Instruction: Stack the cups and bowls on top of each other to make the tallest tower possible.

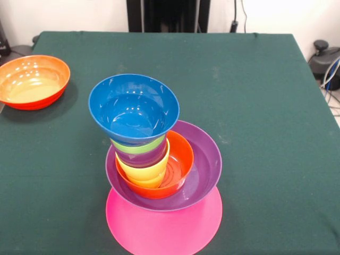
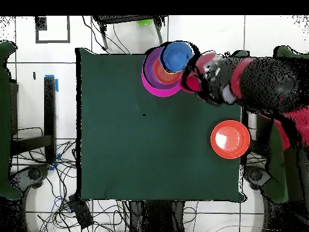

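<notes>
The tower stands at the table's near edge in the front view. Its base is the upturned pink bowl [image 1: 164, 226]. On it sit the purple bowl [image 1: 204, 170], the small orange bowl [image 1: 181, 156], then the yellow cup [image 1: 142, 172], purple cup [image 1: 141, 158] and green cup [image 1: 137, 146]. The blue bowl [image 1: 133, 109] is on top, tilted toward the camera. The tower also shows in the overhead view [image 2: 158, 81]. The gripper [image 2: 202, 71] shows only in the overhead view, at the arm's end just right of the tower. The light green bowl is out of view.
The large orange bowl [image 1: 33, 81] sits upright at the table's far left in the front view, and at the right in the overhead view [image 2: 230, 139]. The red and black arm [image 2: 259, 81] reaches in from the right of the overhead view.
</notes>
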Controlling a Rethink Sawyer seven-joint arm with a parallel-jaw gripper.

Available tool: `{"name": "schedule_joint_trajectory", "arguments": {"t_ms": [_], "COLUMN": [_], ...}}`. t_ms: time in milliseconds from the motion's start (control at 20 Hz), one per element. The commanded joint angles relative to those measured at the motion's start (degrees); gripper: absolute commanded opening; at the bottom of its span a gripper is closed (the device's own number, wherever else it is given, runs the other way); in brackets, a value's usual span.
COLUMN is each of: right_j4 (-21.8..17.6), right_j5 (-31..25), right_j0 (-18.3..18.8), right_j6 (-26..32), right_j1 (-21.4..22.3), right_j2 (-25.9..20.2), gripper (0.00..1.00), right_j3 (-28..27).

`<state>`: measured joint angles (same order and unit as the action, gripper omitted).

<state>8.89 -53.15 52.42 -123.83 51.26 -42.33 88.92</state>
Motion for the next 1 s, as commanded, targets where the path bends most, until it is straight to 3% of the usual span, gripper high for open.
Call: {"name": "schedule_joint_trajectory", "arguments": {"t_ms": [50,1000], "right_j4": [1.54,5.95], "right_j5": [-7.37,-10.69], "right_j0": [-6.69,-15.39], "right_j6": [-7.03,-11.99], "right_j1": [-7.05,-22.01], "right_j2": [3.14,7.1], "gripper": [0.0,0.0], "right_j3": [-10.52,-32.03]}}
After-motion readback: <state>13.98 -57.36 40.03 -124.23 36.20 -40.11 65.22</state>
